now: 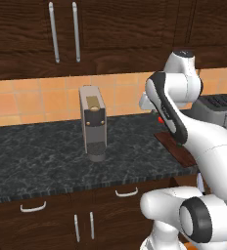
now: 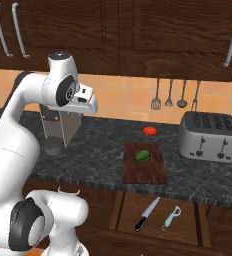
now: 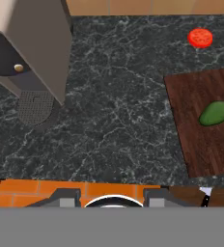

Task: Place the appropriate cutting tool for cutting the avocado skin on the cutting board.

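Hand view: avocado far right of hand

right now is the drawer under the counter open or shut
Open. In the right base view the drawer is pulled out below the cutting board, so the knife and peeler lying inside are exposed.

Cutting board mostly behind arm; toaster cut by edge; knife barely visible.
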You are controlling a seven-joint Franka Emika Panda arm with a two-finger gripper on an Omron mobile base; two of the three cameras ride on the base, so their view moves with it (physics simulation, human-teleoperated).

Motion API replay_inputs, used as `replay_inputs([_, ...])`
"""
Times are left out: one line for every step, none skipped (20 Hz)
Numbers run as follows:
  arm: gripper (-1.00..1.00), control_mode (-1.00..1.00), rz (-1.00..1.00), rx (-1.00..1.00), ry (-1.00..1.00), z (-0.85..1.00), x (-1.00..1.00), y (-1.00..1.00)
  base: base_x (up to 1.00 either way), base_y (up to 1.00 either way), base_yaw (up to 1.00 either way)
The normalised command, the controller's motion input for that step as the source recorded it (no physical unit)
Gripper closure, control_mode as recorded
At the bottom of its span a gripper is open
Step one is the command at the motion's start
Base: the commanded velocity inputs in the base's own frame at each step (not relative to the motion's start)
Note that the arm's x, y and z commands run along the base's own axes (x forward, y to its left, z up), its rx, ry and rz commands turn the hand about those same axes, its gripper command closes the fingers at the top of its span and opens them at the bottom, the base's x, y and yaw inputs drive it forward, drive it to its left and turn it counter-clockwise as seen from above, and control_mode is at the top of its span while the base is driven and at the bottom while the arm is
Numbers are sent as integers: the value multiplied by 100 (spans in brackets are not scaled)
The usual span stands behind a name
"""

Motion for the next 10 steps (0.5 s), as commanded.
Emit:
replay_inputs([-100, -100, 0, 0, -1, 0, -2, 0, 0, 0, 0])
replay_inputs([-100, -100, 0, 0, -12, 0, -24, 0, 0, 0, 0])
replay_inputs([-100, -100, 0, 0, -19, 0, -29, 0, 0, 0, 0])
replay_inputs([-100, -100, -3, 8, -35, -3, -46, -31, 0, 0, 0])
replay_inputs([-100, -100, -5, 12, -23, -18, -28, -57, 0, 0, 0])
replay_inputs([-100, -100, -7, 13, -5, -44, -46, -94, 0, 0, 0])
replay_inputs([-100, -100, -11, 21, 0, -55, -58, -100, 0, 0, 0])
replay_inputs([-100, -100, -16, 24, 0, -58, -58, -100, 0, 0, 0])
replay_inputs([-100, -100, -17, 18, 2, -65, -56, -100, 0, 0, 0])
replay_inputs([-100, -100, -16, 15, 9, -71, -41, -100, 0, 0, 0])
